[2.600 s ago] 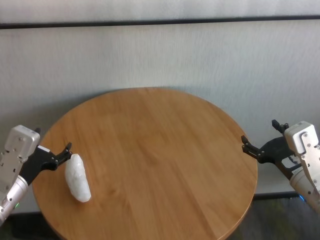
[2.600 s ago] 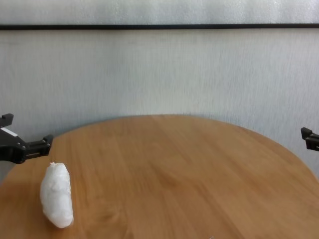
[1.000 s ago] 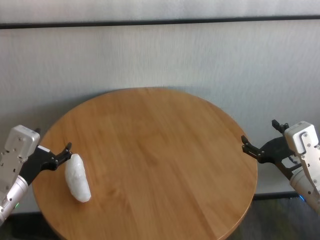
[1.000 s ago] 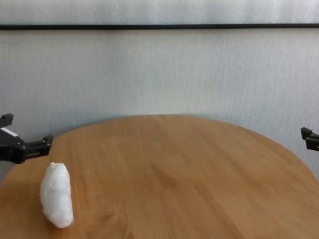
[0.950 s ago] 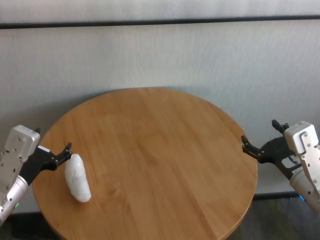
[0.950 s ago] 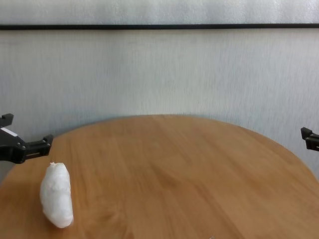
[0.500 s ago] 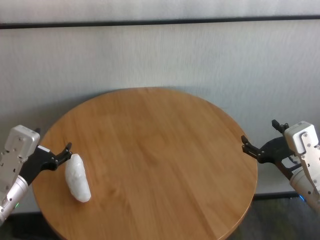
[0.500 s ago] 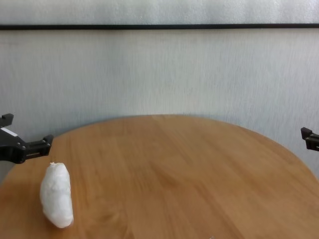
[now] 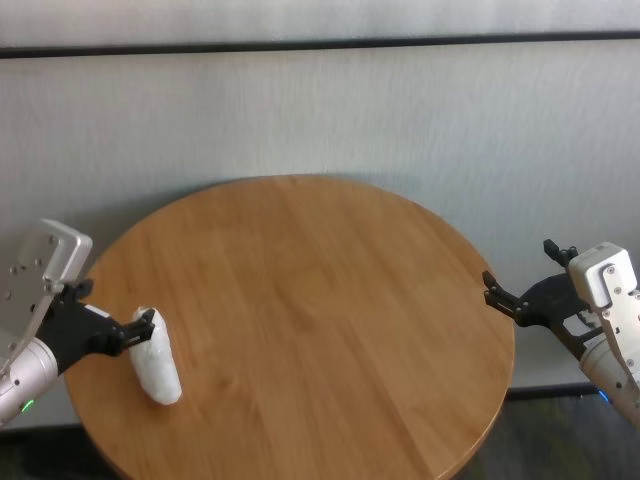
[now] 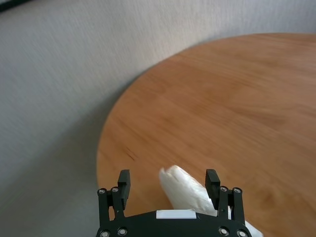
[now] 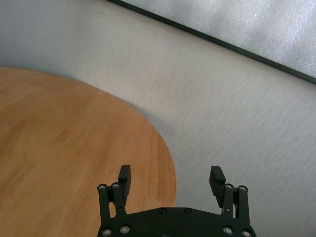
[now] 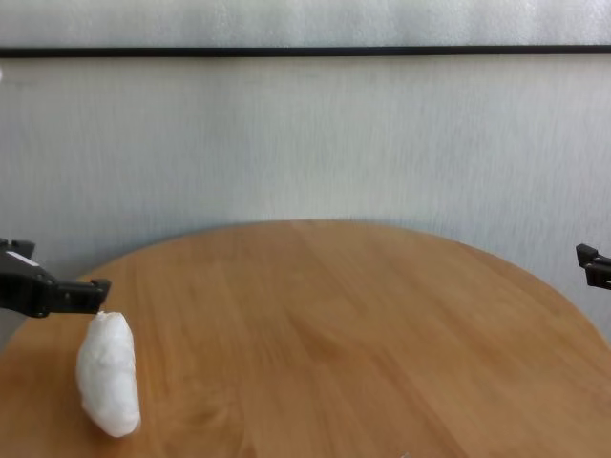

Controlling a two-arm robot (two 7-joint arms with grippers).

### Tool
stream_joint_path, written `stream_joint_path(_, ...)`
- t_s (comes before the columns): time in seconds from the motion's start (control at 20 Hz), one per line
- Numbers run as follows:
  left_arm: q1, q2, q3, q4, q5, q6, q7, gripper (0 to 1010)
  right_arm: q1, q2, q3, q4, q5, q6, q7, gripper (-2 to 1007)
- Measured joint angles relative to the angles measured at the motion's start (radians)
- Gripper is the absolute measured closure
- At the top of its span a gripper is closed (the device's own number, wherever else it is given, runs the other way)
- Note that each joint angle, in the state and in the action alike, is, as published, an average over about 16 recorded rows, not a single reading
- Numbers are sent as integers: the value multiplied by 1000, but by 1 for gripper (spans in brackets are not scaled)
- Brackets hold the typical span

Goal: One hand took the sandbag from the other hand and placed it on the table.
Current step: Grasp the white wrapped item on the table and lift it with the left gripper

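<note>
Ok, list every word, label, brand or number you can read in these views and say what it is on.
There are none. The sandbag and table are unmarked. The left gripper carries a small white strip with no legible text. The right gripper shows only screws.

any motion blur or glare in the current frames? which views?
Left wrist view: sandbag between the open left gripper fingers is smeared, table grain soft. Right wrist view: near table edge soft too, right gripper fingers crisp. Head view: sharp, sandbag throws only a faint shadow. Chest view: sharp, mild sheen on the table's near part. No hard glare.
</note>
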Motion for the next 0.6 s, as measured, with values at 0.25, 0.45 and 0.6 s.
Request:
stream_joint_path(0.25,4,-12,-31,-86,-81,248,-2,10,0,0,0,0,0,0,0,2)
stream_joint_path(0.45,-2,-50,-52,-122,-126,396,25,10,0,0,0,0,0,0,0,2)
stream_joint_path(0.6,-12,-88,-64,-135,-145,486,58,10,0,0,0,0,0,0,0,2)
